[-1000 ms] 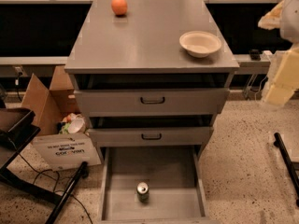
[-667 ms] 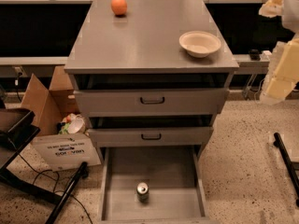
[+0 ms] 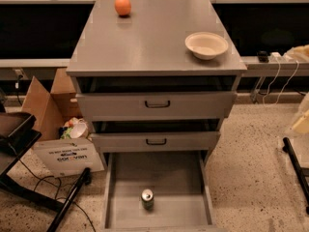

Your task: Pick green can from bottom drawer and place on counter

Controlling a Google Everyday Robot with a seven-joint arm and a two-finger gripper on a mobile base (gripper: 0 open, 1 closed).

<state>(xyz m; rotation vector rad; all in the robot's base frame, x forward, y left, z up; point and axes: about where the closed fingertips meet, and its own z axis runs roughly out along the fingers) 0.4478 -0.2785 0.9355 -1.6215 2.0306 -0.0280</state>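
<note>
The green can (image 3: pixel 147 198) stands upright on the floor of the open bottom drawer (image 3: pixel 125 178), near its front middle, silver top showing. The counter (image 3: pixel 145 42) is the flat grey top of the cabinet above. My gripper (image 3: pixel 300 53) shows only as a pale shape at the right edge, level with the counter, far from the can and the drawer. A second pale part of the arm (image 3: pixel 301 122) sits lower at the same edge.
An orange (image 3: pixel 122 6) sits at the counter's back left and a cream bowl (image 3: pixel 206 44) at its right. The two upper drawers (image 3: pixel 157 104) are slightly open. Cardboard boxes (image 3: pixel 50 105) and a black stand (image 3: pixel 29 187) are on the left; cables (image 3: pixel 275 76) and a black bar (image 3: pixel 295 166) are on the right.
The pale arm shapes at the right have drawn back toward the right edge and show less. The can, drawers, orange and bowl have not moved.
</note>
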